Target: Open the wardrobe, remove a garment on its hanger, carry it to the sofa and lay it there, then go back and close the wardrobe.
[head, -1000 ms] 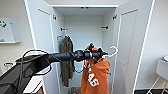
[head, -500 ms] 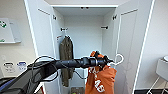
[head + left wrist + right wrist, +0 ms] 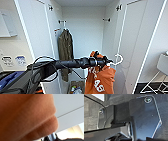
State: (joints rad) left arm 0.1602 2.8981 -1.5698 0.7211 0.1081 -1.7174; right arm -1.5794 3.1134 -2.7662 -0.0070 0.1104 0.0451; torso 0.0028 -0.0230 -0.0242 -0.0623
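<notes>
The wardrobe (image 3: 135, 37) stands open, both doors swung wide. The left arm reaches across from the robot's left side, and its tool (image 3: 106, 62) is out in front of the open wardrobe. The tool is closed on the hanger (image 3: 118, 60), near the neck of the garment (image 3: 100, 78). I judge this from how the orange garment hangs right from the tool and goes nowhere else.

The white hook of the hanger pokes out past the tip of the tool, on the far side from the arm. It curls in open air and touches no rail. The garment hangs straight down below the tool, long way up and down, with white letters on its front. In the left wrist view the orange cloth (image 3: 25, 116) sits very close to the camera, so it is right up against the tool.

Behind the tool and off to its arm side, a dark green jacket (image 3: 65, 47) hangs from the rail deep inside the wardrobe. It is well apart from the orange garment.

So the thing that matters most: the garment is under the tool and already outside the wardrobe, free to be carried. The left arm has it.

I cannot tell how the right tool stands.
</notes>
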